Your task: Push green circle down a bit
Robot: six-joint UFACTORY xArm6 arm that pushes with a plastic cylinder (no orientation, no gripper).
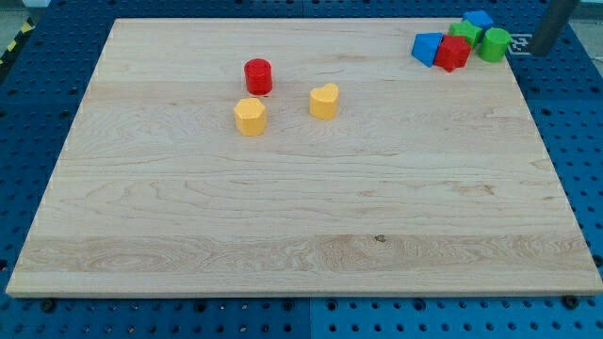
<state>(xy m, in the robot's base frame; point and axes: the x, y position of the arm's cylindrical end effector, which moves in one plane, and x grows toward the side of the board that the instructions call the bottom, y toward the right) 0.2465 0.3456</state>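
The green circle [495,44] sits at the view's top right corner of the wooden board [301,207], at the right end of a tight cluster. My tip [545,52] is just off the board's right edge, to the right of the green circle with a small gap between them. The rod runs up out of the view's top right.
In the cluster with the green circle are a red block [453,53], a blue block [428,47], a green block [464,32] and another blue block [479,19]. A red cylinder [258,75] and two yellow blocks [250,117] [324,100] sit left of centre near the top.
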